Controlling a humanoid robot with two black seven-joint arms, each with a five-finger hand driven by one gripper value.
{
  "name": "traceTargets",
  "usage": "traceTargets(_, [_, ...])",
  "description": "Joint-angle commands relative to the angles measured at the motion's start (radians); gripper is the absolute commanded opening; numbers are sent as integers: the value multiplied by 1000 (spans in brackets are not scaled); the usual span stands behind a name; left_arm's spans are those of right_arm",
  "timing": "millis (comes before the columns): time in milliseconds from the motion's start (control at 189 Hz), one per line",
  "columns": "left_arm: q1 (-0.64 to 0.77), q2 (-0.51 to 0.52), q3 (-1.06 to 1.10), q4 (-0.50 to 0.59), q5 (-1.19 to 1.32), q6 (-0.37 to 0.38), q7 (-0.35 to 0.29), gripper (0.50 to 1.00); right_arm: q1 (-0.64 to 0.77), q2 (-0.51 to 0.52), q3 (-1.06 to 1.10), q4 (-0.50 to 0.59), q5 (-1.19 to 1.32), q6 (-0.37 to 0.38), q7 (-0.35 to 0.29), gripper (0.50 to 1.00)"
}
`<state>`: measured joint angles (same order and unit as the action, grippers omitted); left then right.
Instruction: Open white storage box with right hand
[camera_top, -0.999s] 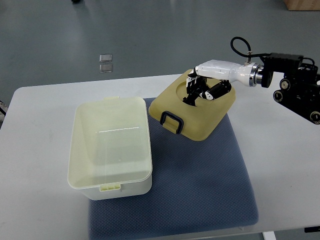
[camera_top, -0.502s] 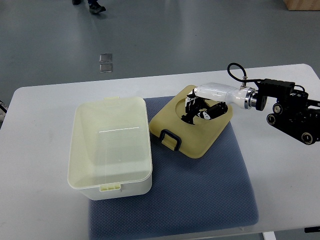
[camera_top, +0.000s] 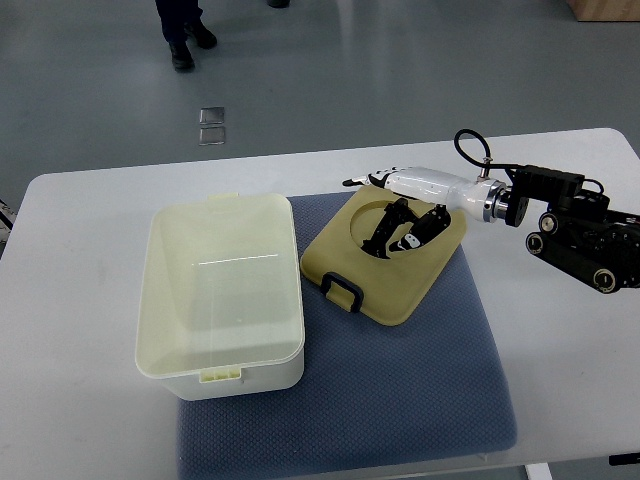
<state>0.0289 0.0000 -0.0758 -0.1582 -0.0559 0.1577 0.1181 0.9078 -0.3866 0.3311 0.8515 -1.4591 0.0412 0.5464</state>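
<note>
The white storage box (camera_top: 262, 372) stands open and empty on the left part of the blue mat (camera_top: 400, 390). Its yellowish lid (camera_top: 405, 288) lies flat on the mat just right of the box, with a black handle (camera_top: 341, 292) at its near edge. My right hand (camera_top: 398, 214) comes in from the right and hovers over the lid's round recess. Its fingers (camera_top: 412, 238) are straight and point left past the lid's far edge; it holds nothing. The left arm is out of view.
The mat lies on a white table (camera_top: 80, 250) whose far edge runs along the top third. My right forearm and black wrist housing (camera_top: 575, 235) hang over the table's right side. A person's feet (camera_top: 185, 45) show on the floor beyond.
The lid has come down from a tilt to lie flat on the mat. My right hand has let go of it, straightened its fingers and moved down. A person has walked further into view at the top.
</note>
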Motion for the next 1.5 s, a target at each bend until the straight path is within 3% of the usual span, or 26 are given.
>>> traceTargets(0, [-1, 0, -1, -1, -1, 0, 0, 1000, 10, -8, 20, 6, 82, 6, 0, 928])
traceTargets(454, [-1, 0, 1, -1, -1, 0, 0, 1000, 26, -8, 131, 8, 341, 40, 0, 930])
traceTargets(597, [-1, 0, 1, -1, -1, 0, 0, 1000, 11, -5, 210, 1, 569, 92, -6, 930])
traceTargets(994, [-1, 0, 1, -3, -1, 0, 0, 1000, -66, 8, 210, -46, 1278, 83, -26, 930])
traceTargets(1194, [-1, 0, 1, -3, -1, 0, 0, 1000, -81, 12, 206, -60, 1373, 97, -183, 930])
traceTargets(1496, [-1, 0, 2, -1, -1, 0, 0, 1000, -107, 35, 227, -72, 1376, 178, -148, 930])
